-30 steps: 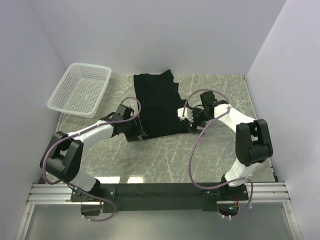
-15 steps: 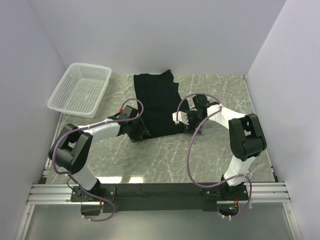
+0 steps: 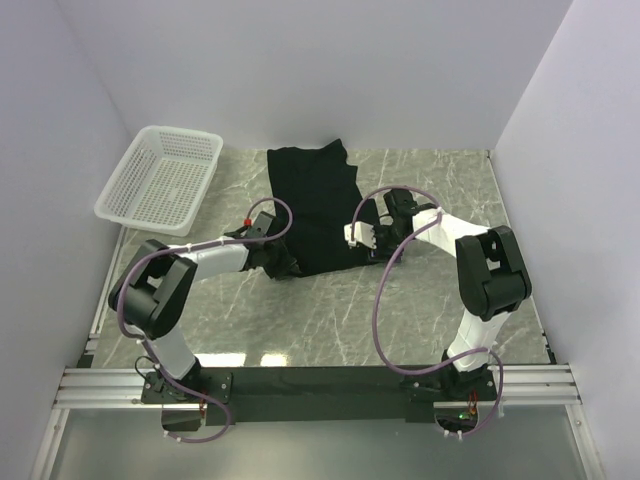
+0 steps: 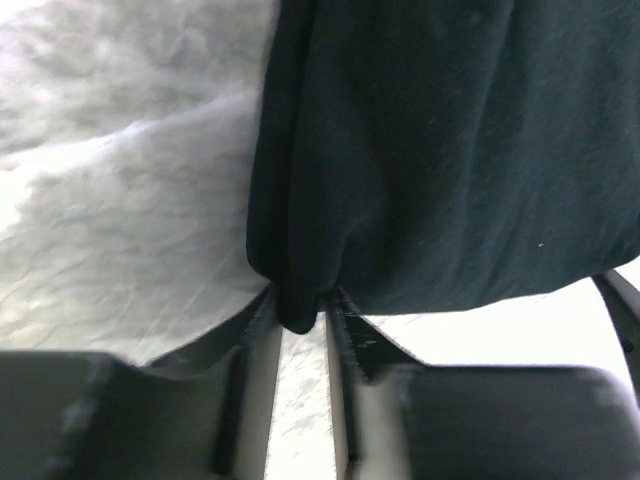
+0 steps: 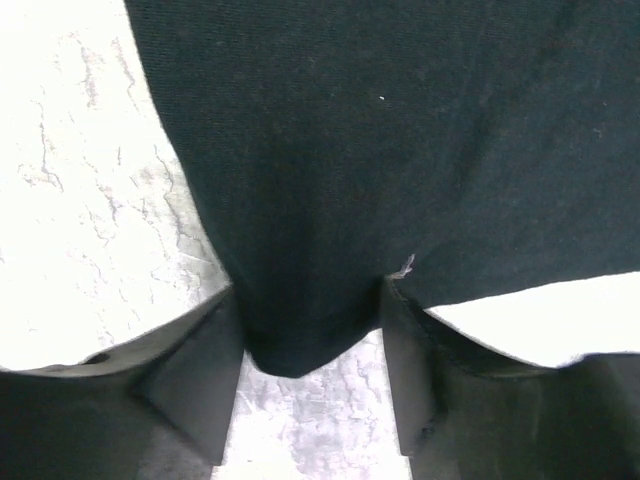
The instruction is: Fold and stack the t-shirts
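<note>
A black t-shirt (image 3: 315, 205) lies spread on the marble table, back centre. My left gripper (image 3: 284, 266) is at its near left corner. In the left wrist view the gripper (image 4: 303, 310) has its fingers drawn close, and a small fold of the t-shirt (image 4: 450, 150) is pinched between the tips. My right gripper (image 3: 366, 243) is at the shirt's near right edge. In the right wrist view that gripper (image 5: 308, 330) has its fingers wide apart, with a rounded lobe of the t-shirt (image 5: 380, 130) lying between them and reaching both fingers.
A white mesh basket (image 3: 162, 178) stands at the back left, next to the left wall. White walls close in the table on the left, back and right. Bare marble (image 3: 330, 320) lies between the shirt and the arm bases.
Both grippers have slid in onto the shirt's near corners. The left jaws have narrowed onto a cloth fold. The right jaws have come closer together around the hem.
</note>
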Tool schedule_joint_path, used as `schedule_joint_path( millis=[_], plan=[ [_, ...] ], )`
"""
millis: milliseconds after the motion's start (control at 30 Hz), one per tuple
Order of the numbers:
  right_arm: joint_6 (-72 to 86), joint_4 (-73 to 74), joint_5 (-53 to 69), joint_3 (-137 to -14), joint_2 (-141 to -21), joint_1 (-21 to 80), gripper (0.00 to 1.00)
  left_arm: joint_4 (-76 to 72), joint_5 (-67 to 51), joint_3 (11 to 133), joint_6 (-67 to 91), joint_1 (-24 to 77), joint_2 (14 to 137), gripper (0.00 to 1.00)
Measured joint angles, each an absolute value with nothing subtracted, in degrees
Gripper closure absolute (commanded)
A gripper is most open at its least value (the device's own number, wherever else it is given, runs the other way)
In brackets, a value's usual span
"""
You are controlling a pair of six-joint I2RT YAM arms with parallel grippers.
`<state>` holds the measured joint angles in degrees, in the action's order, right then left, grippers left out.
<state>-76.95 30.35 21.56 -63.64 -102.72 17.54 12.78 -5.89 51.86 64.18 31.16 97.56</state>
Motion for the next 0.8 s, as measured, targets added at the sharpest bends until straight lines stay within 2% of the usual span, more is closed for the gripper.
schedule_joint_path(
  millis=[67, 100, 200, 467, 567, 800],
  plan=[
    [-76.84, 30.46, 21.43, -63.75, -102.96, 17.65, 0.51, 11.62, -5.85, 51.86, 64.4, 31.22, 98.13, 0.8],
    [-76.75, 30.48, 21.3, -63.81, -103.04, 17.76, 0.58, 11.05, -5.96, 51.9, 64.53, 31.29, 98.41, 0.88],
    [-76.44, 30.79, 20.93, -64.14, -103.46, 18.2, 0.69, 10.02, -5.96, 51.99, 64.53, 31.55, 98.63, 0.99],
    [-75.02, 32.1, 21.89, -64.2, -103.28, 18.5, 0.87, 8.01, -6.68, 47.92, 64.07, 32.25, 95.04, 0.99],
    [-74.24, 34.76, 23.2, -64.23, -102.5, 18.5, 1.0, 7.94, -8.03, 44.71, 63.9, 32.47, 90.98, 0.99],
    [-72.16, 41.08, 27.79, -62.76, -95.9, 18.5, 1.0, 8.49, -12.62, 38.92, 63.61, 34.11, 81.47, 0.99]
  ],
)
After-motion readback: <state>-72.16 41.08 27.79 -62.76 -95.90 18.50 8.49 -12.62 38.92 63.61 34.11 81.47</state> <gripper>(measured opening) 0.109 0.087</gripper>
